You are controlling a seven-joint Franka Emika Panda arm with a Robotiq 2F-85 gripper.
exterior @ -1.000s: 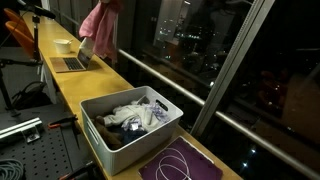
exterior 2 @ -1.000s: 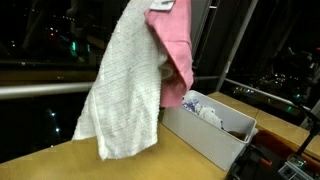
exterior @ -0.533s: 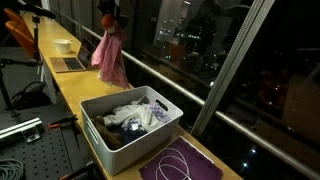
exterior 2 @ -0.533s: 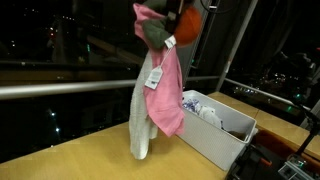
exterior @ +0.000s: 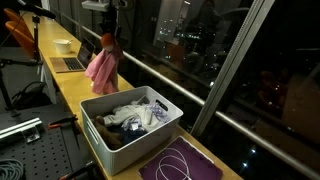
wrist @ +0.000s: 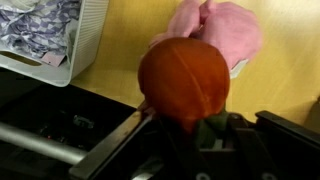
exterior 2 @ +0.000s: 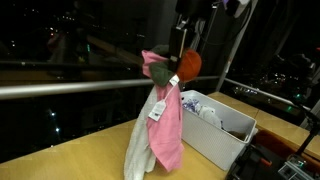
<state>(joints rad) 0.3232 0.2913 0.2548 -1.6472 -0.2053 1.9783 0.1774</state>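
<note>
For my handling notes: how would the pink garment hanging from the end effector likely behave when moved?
Probably floppy: the pink garment hangs in loose folds from the end effector. Likely light, since a single grip carries it. Its lower end hangs close to the table, so it may drag or sway.

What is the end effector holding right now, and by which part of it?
The end effector grips a hanging bundle of pink, orange and green cloth by its bunched top.

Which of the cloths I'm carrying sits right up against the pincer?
The orange-red cloth, bunched at the top of the bundle under the pincer; the pink cloth and the pale grey cloth hang below it.
</note>
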